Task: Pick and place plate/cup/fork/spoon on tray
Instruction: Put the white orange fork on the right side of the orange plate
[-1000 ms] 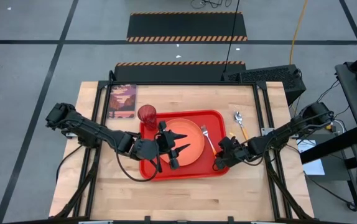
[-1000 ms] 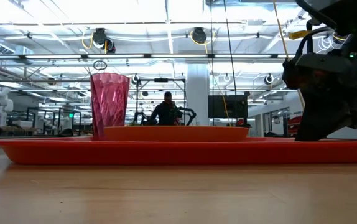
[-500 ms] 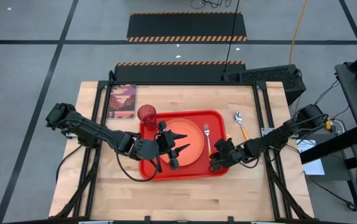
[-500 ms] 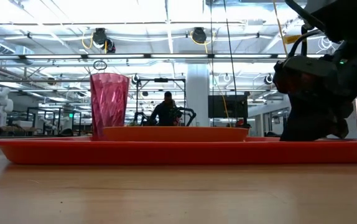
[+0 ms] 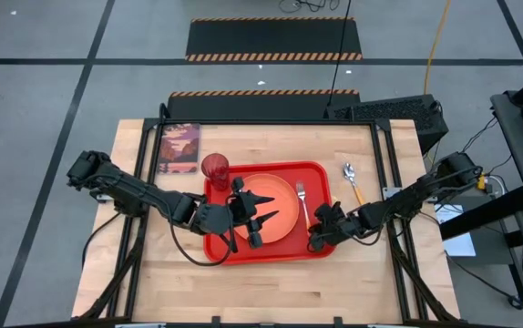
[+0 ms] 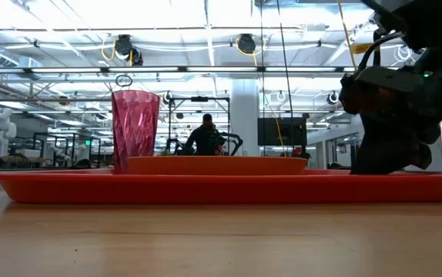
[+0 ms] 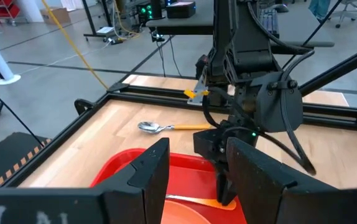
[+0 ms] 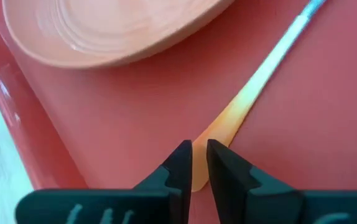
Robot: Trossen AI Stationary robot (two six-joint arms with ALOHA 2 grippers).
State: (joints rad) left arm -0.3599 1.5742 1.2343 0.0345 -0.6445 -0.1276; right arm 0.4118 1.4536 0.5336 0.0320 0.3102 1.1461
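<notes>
The red tray (image 5: 223, 244) lies mid-table. On it are the orange plate (image 5: 284, 196), the dark red cup (image 5: 215, 169) upright in its far left corner, and the fork (image 5: 302, 196) between the plate and the right rim. The spoon (image 5: 352, 180) lies on the table right of the tray. My right gripper (image 5: 321, 235) is low over the tray's near right part, shut on the fork's handle. My left gripper (image 5: 266, 209) is open above the plate and holds nothing. My right gripper pinches the near end of the fork's orange handle (image 8: 198, 163) between its two fingertips. The fingers come low from the right and point along the handle. The fork points toward the far edge, tines (image 5: 302, 189) away from the gripper, low over the tray floor beside the plate.
A picture card (image 5: 179, 148) lies on the table at the far left of the tray. Bare wood lies along the table's near edge and right of the tray. A person shows far off in the room behind in the low view (image 6: 205, 137).
My right gripper has gone toward the table's left and a little toward its near edge with the fork, and is still moving. The fork has turned from slanting to pointing nearly straight at the far edge, closer to the plate.
</notes>
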